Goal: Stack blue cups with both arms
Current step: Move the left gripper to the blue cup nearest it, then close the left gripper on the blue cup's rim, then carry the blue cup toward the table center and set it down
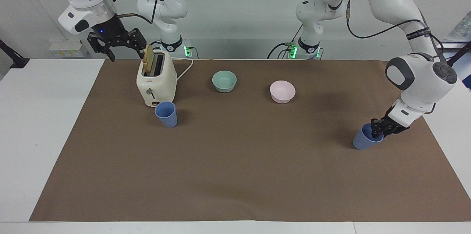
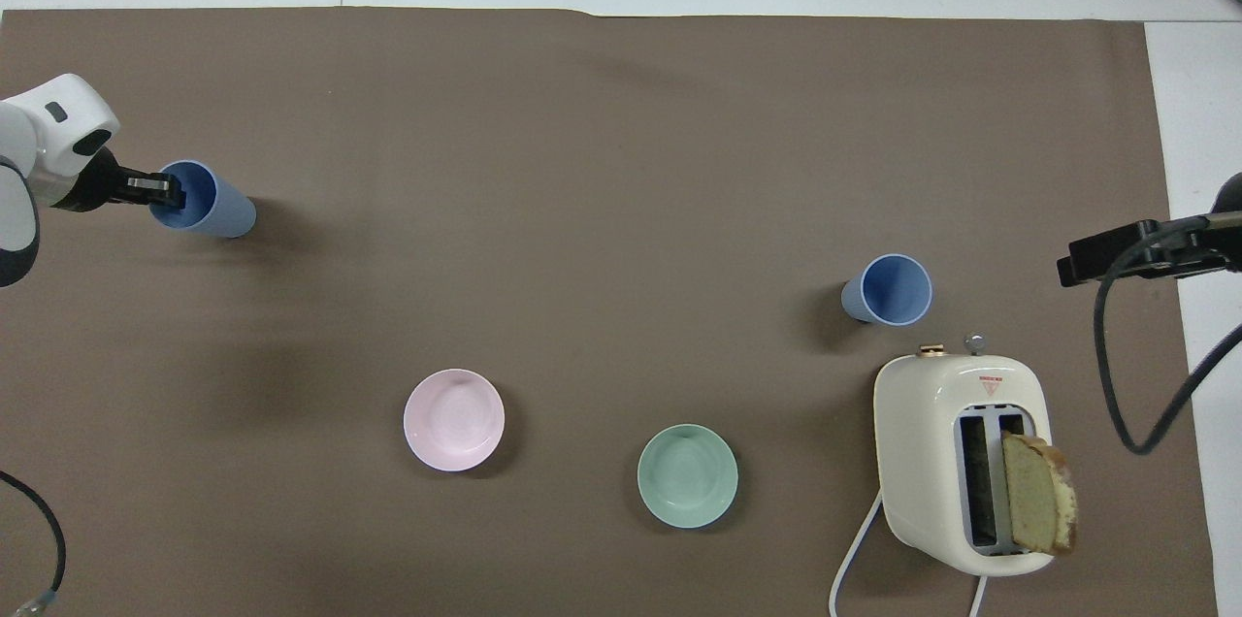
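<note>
Blue cup [image 1: 366, 139] at four o'clock on the surface [image 1: 235, 175] is being pinched at its rim by the left claw [image 1: 377, 130], narrowed on it; lifting toward the other blue cup [image 1: 166, 114] is called for next, while the right claw [image 1: 117, 44] is held wide and idle above the toaster [image 1: 156, 83].

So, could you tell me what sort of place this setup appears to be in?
Most likely a robotics lab staged as a mock kitchen: two white arms mounted at a table covered with a brown mat, set with a toaster holding bread, a pink bowl and blue cups, against a bare wall with cabling.

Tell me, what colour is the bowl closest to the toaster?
Teal-green. The bowl beside the toaster shows best in the overhead view.
</note>
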Controlling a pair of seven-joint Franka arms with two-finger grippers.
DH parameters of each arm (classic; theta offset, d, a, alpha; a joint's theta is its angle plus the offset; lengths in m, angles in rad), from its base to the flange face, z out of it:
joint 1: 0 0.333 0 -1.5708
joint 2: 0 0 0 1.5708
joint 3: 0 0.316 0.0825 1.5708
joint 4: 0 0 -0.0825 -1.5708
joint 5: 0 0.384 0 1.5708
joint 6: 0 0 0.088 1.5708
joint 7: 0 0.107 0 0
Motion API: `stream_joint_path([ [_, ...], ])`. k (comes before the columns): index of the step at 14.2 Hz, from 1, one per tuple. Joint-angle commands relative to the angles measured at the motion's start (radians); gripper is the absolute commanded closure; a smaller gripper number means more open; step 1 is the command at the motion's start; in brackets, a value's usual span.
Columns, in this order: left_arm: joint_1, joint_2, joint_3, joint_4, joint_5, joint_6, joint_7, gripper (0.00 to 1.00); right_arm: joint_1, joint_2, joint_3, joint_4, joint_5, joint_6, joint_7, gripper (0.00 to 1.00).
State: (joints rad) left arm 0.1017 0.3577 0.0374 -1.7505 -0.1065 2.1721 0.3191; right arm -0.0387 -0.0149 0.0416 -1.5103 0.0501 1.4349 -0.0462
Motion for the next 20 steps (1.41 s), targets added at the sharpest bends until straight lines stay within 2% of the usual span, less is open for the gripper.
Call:
stream_joint_path([
  [1, 0.007, -0.023, -0.007, -0.024, -0.018, 0.005, 0.02, 1.0, -0.012, -0.013, 0.004, -0.011, 0.014, 0.002, 0.002, 0.0],
  [2, 0.001, -0.025, -0.007, -0.018, -0.018, 0.003, 0.017, 1.0, -0.012, -0.013, 0.004, -0.011, 0.014, 0.002, 0.002, 0.0],
  [5, -0.026, -0.094, -0.014, -0.018, -0.018, -0.053, 0.005, 1.0, -0.012, -0.013, 0.004, -0.011, 0.014, 0.002, 0.002, 0.0],
  [9, -0.19, -0.141, -0.008, -0.036, -0.012, -0.104, -0.206, 1.0, -0.012, -0.013, 0.003, -0.011, 0.014, 0.002, 0.002, 0.0],
  [13, -0.368, -0.186, -0.011, -0.125, -0.012, -0.022, -0.349, 1.0, -0.013, -0.013, -0.002, -0.011, 0.014, 0.001, 0.002, 0.0],
  [18, -0.603, -0.177, -0.01, -0.202, -0.01, 0.084, -0.61, 1.0, -0.013, -0.013, -0.002, -0.011, 0.01, -0.004, 0.002, 0.0],
  [20, -0.649, -0.167, -0.011, -0.224, -0.01, 0.123, -0.67, 1.0, -0.012, -0.014, -0.002, -0.013, 0.011, -0.001, 0.0, 0.0],
])
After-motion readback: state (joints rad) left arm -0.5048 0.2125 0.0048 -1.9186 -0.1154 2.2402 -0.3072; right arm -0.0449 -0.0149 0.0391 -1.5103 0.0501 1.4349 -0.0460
